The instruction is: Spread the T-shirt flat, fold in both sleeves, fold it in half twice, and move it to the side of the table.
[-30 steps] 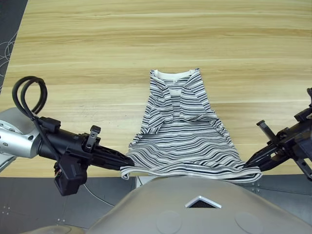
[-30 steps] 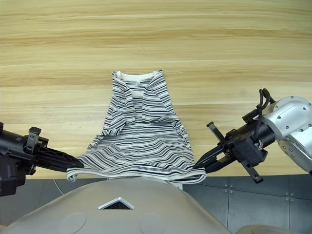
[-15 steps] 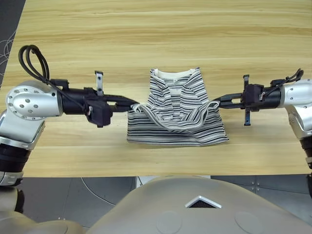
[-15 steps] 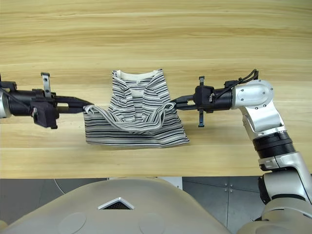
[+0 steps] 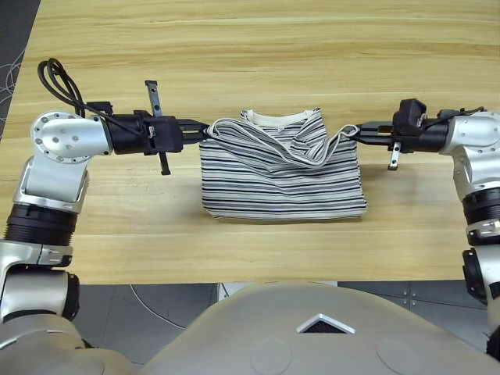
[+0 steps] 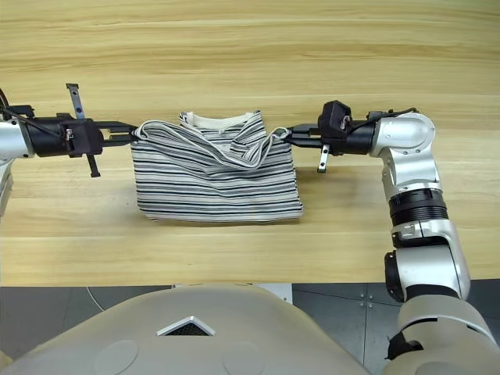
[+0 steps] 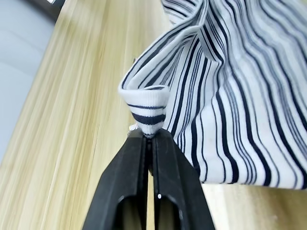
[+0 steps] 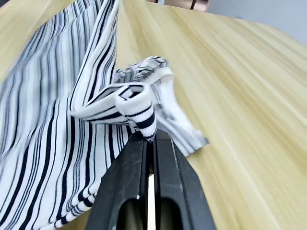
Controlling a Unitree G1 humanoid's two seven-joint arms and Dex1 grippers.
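T-shirt: The T-shirt (image 5: 283, 176) had black and white stripes. It lay near the middle of the bench (image 5: 234, 47), folded over on itself.
Collar: The pale collar (image 5: 273, 119) was at the shirt's 12 o'clock edge and lay on the wood.
Fold edge: The edge at 6 o'clock was a straight fold (image 5: 285, 214) that lay flat on the bench.
Hem: The white hem band (image 5: 266, 142) was lifted up near the collar. It hung in a loose, sagging line from one top corner to the other.
Left jaws: The left jaws were at the shirt's 10 o'clock corner and pointed toward 3 o'clock. They were shut tight on the left hem corner (image 7: 146, 112), with only cloth between them. The corner was bunched into a small roll just past the tips.
Right jaws: The right jaws were at the shirt's 2 o'clock corner and pointed toward 9 o'clock. They were shut tight on the right hem corner (image 8: 139, 108), which was bunched up the same way.
Height: Both held corners were a little above the bench, and the rest of the cloth drooped down from them.
Bench: The bench was light wood with long grain lines.
Floor: Dark floor (image 5: 16, 31) showed past the bench's 10 o'clock corner.
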